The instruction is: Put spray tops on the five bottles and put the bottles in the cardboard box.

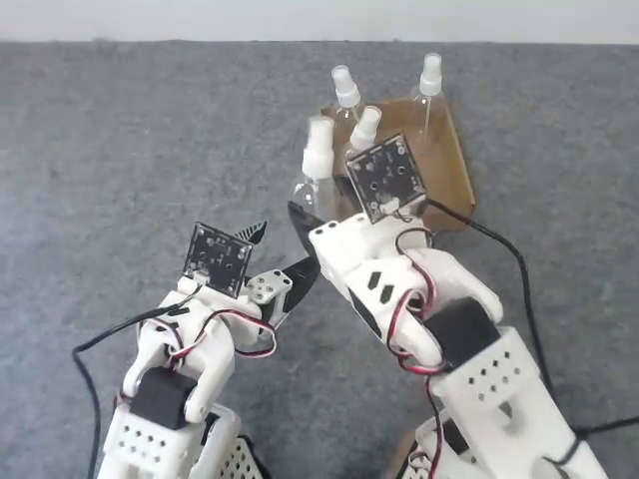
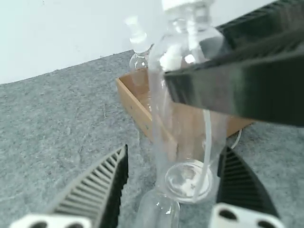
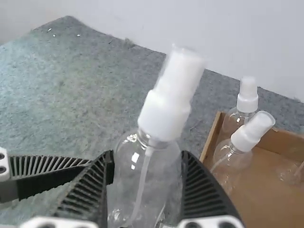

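A clear bottle [image 1: 310, 182] with a white spray top [image 3: 172, 97] is held upright in the air just left of the cardboard box [image 1: 454, 180], with my right gripper [image 3: 147, 161] shut on its body. My left gripper [image 2: 175, 151] is open just short of that bottle's base [image 2: 187, 180], its ribbed fingers [image 2: 102, 187] spread to either side of it without touching. In the high view the left gripper [image 1: 280, 251] sits below and left of the right gripper [image 1: 312, 208]. Three capped bottles [image 1: 364, 128] stand in the box.
The box [image 3: 266, 190] sits at the back right on grey carpet [image 1: 120, 150]. A blurred clear glassy shape [image 2: 159, 211] lies under the held bottle; I cannot tell what it is. The right arm's cable [image 1: 509, 259] trails past the box. Open carpet lies to the left.
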### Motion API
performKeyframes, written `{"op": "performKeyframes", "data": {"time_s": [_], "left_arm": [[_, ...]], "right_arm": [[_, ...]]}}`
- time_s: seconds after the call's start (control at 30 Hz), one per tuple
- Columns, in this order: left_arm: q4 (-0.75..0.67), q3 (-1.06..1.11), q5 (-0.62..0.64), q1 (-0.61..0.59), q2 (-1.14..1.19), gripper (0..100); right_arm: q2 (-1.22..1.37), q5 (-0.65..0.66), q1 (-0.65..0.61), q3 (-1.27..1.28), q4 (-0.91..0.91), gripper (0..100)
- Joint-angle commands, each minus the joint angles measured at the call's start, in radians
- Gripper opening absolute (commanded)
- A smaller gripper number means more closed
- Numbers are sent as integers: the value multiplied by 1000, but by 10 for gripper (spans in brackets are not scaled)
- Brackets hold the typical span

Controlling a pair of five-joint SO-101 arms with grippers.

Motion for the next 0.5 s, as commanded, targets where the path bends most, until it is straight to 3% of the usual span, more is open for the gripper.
{"op": "performKeyframes", "data": {"time_s": [0.0, 0.13, 0.33, 0.47], "left_arm": [[-28, -5, -9, -5, -15, 279], [-25, -4, -8, -5, -15, 279], [-25, -4, -9, -5, -15, 279], [-26, -4, -11, -6, -15, 259]], "right_arm": [[-71, 9, -2, -72, 24, 6], [-62, 135, 59, -78, 25, 6], [-18, 189, 361, -127, 15, 6], [77, 213, 472, -135, -91, 6]]}}
